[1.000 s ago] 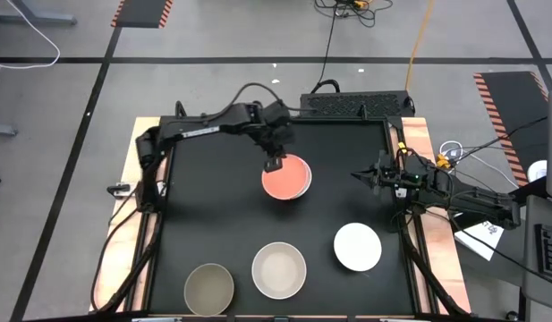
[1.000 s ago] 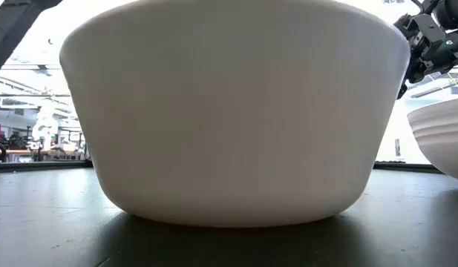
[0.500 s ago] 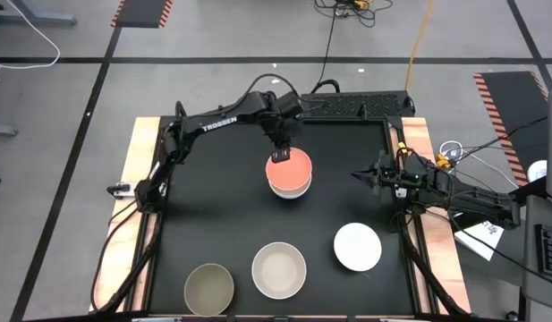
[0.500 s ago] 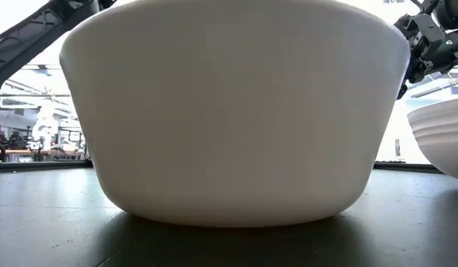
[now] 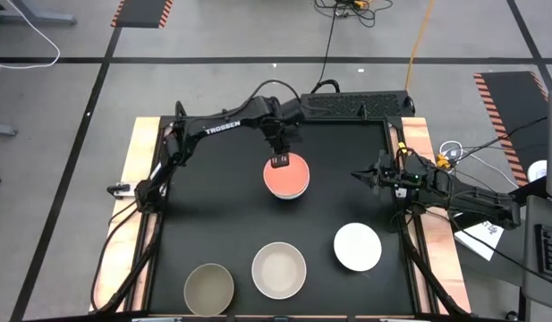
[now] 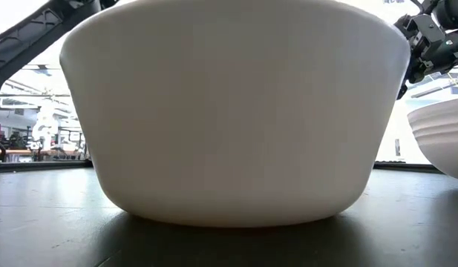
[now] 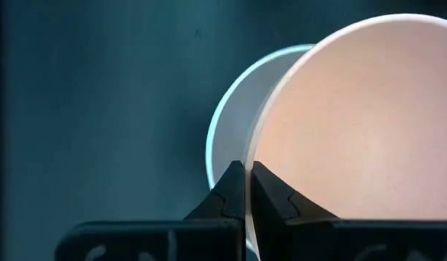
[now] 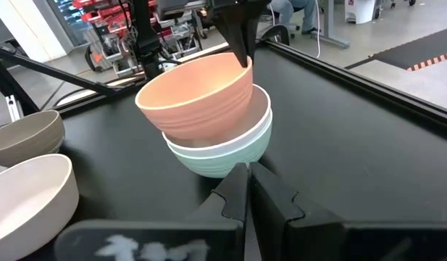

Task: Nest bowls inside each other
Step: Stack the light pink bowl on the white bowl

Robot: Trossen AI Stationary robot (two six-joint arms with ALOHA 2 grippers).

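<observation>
My left gripper [image 5: 279, 162], jaws clamped on the salmon pink bowl [image 5: 286, 177], holds it tilted in the mint green bowl [image 8: 230, 156] at upper centre of the worktop [image 5: 213, 215]. My right gripper [image 5: 356, 176] waits at centre right, jaws closed on nothing. White bowl [image 5: 358, 247], cream bowl [image 5: 279, 269] and olive-grey bowl [image 5: 209, 288] sit along the bottom.

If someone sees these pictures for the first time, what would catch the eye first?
Probably the salmon pink bowl, pinched at its rim by the left gripper and sitting tilted in a mint green bowl mid-table. Next, the cream bowl filling the low view, at the table's front edge.
</observation>
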